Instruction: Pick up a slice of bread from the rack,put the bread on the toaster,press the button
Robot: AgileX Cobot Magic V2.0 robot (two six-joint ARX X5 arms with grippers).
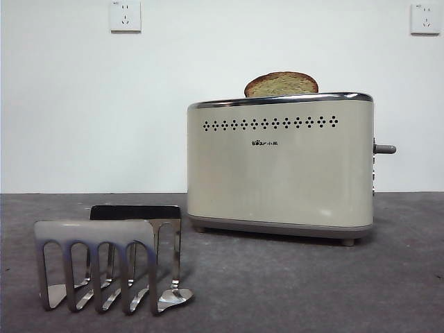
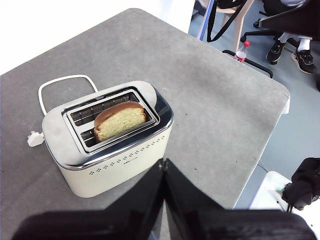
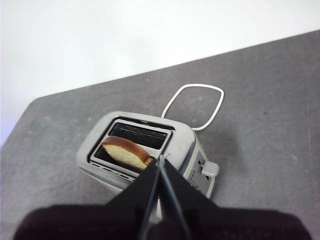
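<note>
left gripper (image 2: 164, 162): from my seat the two black jaws look pressed together, nothing in them, hanging above the table on the toaster's long dotted side.
right gripper (image 3: 160, 159): same deal, jaws closed to a point with nothing held, up over the toaster near its lever end.
slice of bread (image 1: 281, 84): sitting in a toaster slot, domed crust poking out above the chrome rim, upper middle of the front view. In the left wrist view (image 2: 120, 120) I can see it's in the slot nearer that camera, leaning a bit.
toaster (image 1: 281, 173): right of centre in the front view, standing flat on the grey table (image 1: 277, 291).
button (image 1: 385, 148): dark lever sticking out of the toaster's right end, nothing touching it.
rack (image 1: 111, 267): lower left of the front view, no bread in it, well apart from the toaster.
cord (image 2: 65, 82): white loop lying behind the toaster.
wall sockets (image 1: 125, 16): top corners of the front view.
</note>
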